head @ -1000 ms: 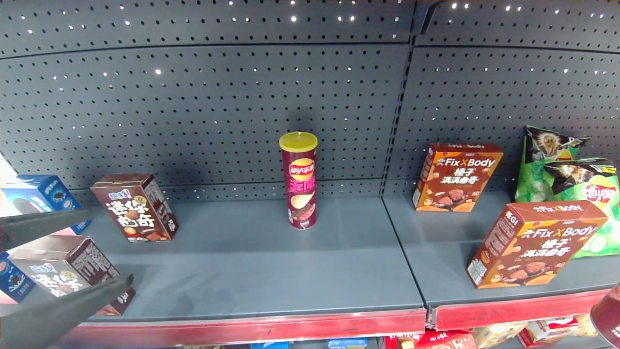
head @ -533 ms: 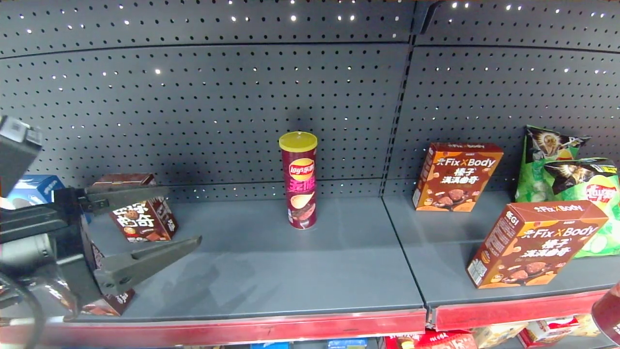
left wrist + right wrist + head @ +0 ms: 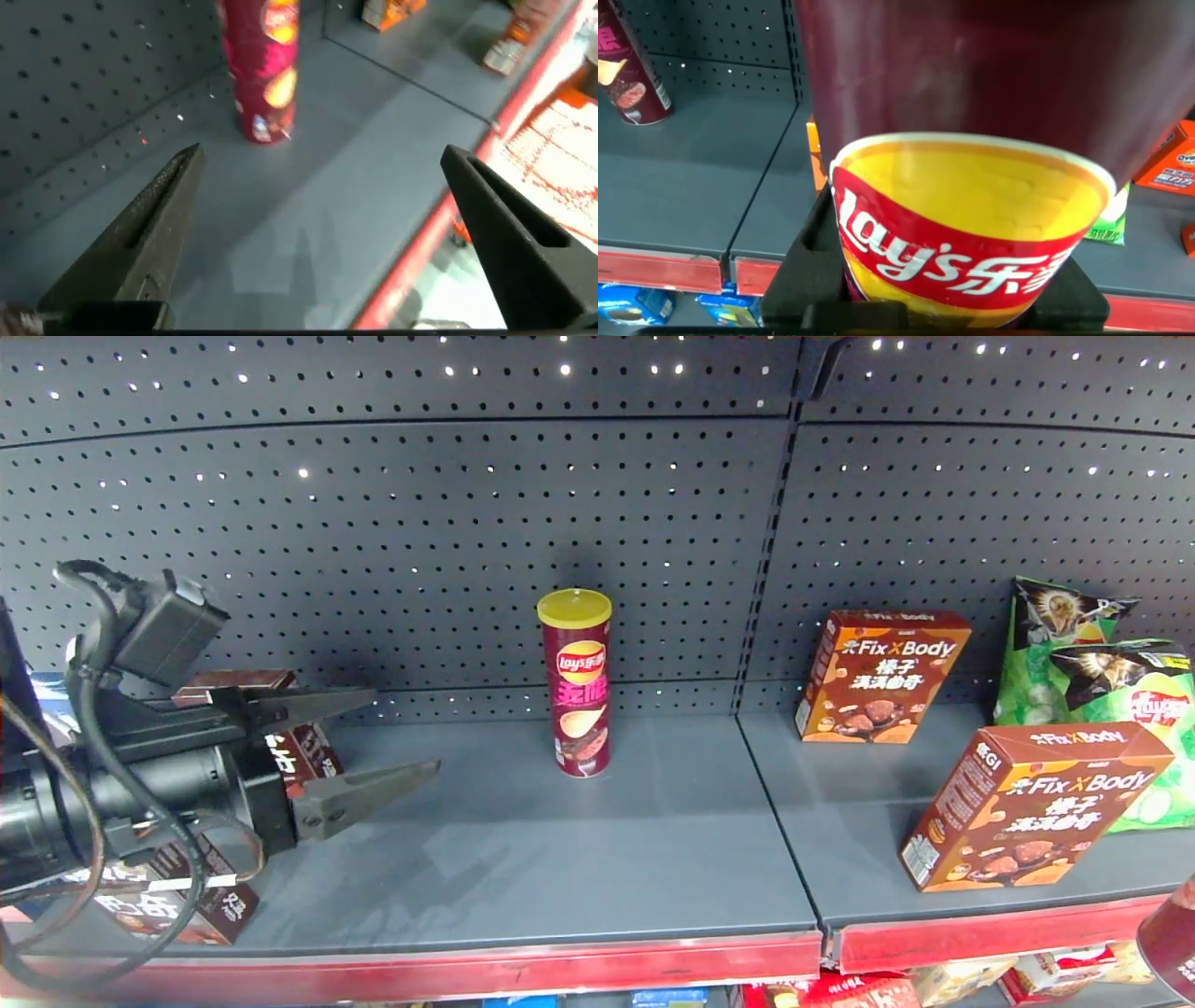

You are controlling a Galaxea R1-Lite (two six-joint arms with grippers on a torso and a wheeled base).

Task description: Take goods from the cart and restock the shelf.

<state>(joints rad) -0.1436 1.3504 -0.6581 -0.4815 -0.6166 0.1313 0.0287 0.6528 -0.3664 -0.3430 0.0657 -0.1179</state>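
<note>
Chip can (image 3: 971,215) clamped in right gripper (image 3: 957,313), left gripper (image 3: 405,729) wide open, empty, above shelf (image 3: 560,859)

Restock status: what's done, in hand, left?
Done: one chip can stands upright on the shelf. In hand: right pincer grips a second chip can by the shelf's right front edge. The left pincer is open, empty, above the shelf. To do: shelve that can.

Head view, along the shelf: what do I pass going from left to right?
Open left hand → tall maroon crisp can with yellow lid → upright brown-and-orange cardboard box at the back → matching brown-and-orange box nearer the shelf edge → second maroon can at the bottom right corner.
</note>
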